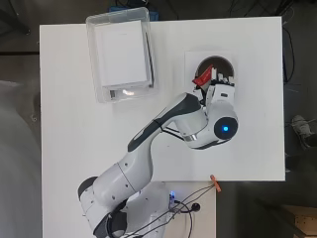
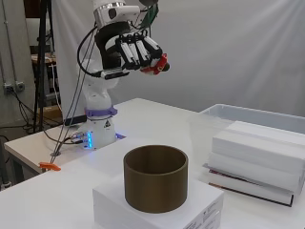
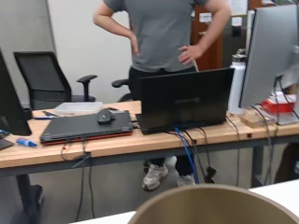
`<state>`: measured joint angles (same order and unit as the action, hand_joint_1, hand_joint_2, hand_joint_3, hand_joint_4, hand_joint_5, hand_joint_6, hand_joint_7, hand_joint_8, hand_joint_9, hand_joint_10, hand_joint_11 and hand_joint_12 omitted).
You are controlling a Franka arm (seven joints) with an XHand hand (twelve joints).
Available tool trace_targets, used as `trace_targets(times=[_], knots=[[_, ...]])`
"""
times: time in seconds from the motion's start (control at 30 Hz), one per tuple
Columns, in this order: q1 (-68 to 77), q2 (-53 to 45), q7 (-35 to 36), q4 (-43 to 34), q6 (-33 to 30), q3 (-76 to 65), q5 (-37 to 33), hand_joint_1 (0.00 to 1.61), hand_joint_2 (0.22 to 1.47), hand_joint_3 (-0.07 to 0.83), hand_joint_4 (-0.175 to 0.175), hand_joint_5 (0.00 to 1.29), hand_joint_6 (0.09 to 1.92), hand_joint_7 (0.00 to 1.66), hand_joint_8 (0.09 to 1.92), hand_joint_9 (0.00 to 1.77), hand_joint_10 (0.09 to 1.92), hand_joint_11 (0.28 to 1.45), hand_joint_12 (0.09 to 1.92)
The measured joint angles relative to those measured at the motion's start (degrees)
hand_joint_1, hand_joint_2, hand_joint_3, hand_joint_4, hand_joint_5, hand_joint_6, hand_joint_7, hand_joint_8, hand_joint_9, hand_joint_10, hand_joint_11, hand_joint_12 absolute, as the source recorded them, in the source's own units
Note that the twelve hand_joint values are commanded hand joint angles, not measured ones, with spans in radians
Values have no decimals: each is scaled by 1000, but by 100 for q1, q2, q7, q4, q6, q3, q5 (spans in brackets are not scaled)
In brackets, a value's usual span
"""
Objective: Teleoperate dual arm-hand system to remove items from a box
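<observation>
The hand [image 2: 141, 53], fingers curled round a small red item [image 2: 157, 67], hangs above the brown cylinder [image 2: 155, 177]; it looks light and rigid, best pinched at its sides.

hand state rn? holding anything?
Hand: shut on a small red item, held in the air above the brown cylinder.

We note open air between the hand [image 2: 143, 52] and the brown cylinder [image 2: 155, 177] below; its mouth stands unobstructed on a white block [image 2: 190, 202]. Across bare bench [image 1: 89, 144], the clear box [image 1: 94, 59] holds stacked white slabs [image 2: 259, 152], filling most of it.
</observation>
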<state>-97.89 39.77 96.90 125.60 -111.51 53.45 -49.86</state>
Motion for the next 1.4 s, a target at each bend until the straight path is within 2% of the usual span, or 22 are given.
trace_targets(times=[0.13, 0.37, 0.53, 0.57, 0.6, 0.63, 0.67, 0.7, 0.77, 0.8, 0.83, 0.87, 0.9, 0.93, 0.97, 1.0, 1.03, 1.17, 1.3, 1.4], knots=[[-211, -177, -609, 55, -293, 166, 447, 1008, 1298, -1, 175, 962, 1920, 1264, 1920, 1434, 1920, 1166, 1772], [-618, -681, -787, 97, -807, 536, 739, 1088, 1291, -3, 175, 1040, 1920, 1297, 1920, 1444, 1920, 1177, 1751], [-1060, -1180, -1287, -221, -1093, 1097, 1151, 1095, 1273, -6, 174, 1116, 1920, 1324, 1920, 1467, 1920, 1193, 1739], [-1163, -1263, -1382, -296, -1129, 1270, 1226, 1096, 1266, 3, 48, 1167, 1920, 1332, 1920, 1473, 1920, 1199, 1736], [-1284, -1354, -1468, -385, -1150, 1468, 1307, 1097, 1261, 8, -53, 1208, 1920, 1339, 1920, 1479, 1920, 1205, 1734], [-1384, -1431, -1536, -473, -1154, 1639, 1377, 1099, 1258, 11, -113, 1232, 1920, 1342, 1920, 1482, 1920, 1209, 1733], [-1457, -1487, -1610, -555, -1146, 1774, 1444, 1100, 1256, 13, -146, 1245, 1920, 1344, 1920, 1484, 1920, 1210, 1732], [-1514, -1530, -1712, -642, -1132, 1879, 1508, 1102, 1256, 13, -162, 1246, 1920, 1346, 1920, 1486, 1920, 1212, 1731], [-1571, -1568, -1840, -719, -1069, 1965, 1621, 1102, 1259, 11, -173, 1225, 1920, 1345, 1920, 1488, 1920, 1215, 1731], [-1610, -1587, -1872, -747, -1060, 1994, 1663, 939, 1251, 8, -175, 1196, 1920, 1344, 1920, 1488, 1920, 1213, 1730], [-1682, -1607, -1910, -791, -1047, 2055, 1719, 655, 1210, 0, -118, 957, 1419, 1198, 1882, 1369, 1917, 1063, 1710], [-1800, -1626, -1956, -855, -1025, 2196, 1782, 432, 1176, -3, -105, 707, 866, 1050, 1526, 1198, 1696, 860, 1549], [-1944, -1616, -2048, -945, -980, 2397, 1890, 279, 1138, -3, -57, 562, 480, 782, 982, 890, 1155, 630, 1071], [-2063, -1583, -2198, -1043, -914, 2583, 2041, 196, 1108, -3, -14, 504, 251, 625, 559, 691, 685, 509, 641], [-2189, -1528, -2547, -1201, -777, 2867, 2362, 148, 1089, -2, 17, 480, 126, 550, 294, 594, 373, 467, 352], [-2199, -1496, -2827, -1273, -700, 3016, 2598, 122, 1077, -2, 37, 469, 87, 513, 149, 549, 199, 455, 189], [-2155, -1465, -3023, -1292, -640, 3060, 2738, 108, 1070, -2, 50, 462, 87, 494, 87, 526, 108, 452, 105], [-1794, -1369, -3173, -1307, -396, 2686, 2772, 98, 1054, -5, 80, 453, 87, 451, 87, 494, 87, 453, 87], [-1593, -1417, -2966, -1647, 59, 2516, 2532, 98, 1050, -4, 83, 435, 87, 433, 87, 487, 87, 457, 87], [-1541, -1456, -2765, -1848, 351, 2467, 2300, 156, 1003, -19, 94, 393, 87, 423, 87, 479, 87, 437, 87]])
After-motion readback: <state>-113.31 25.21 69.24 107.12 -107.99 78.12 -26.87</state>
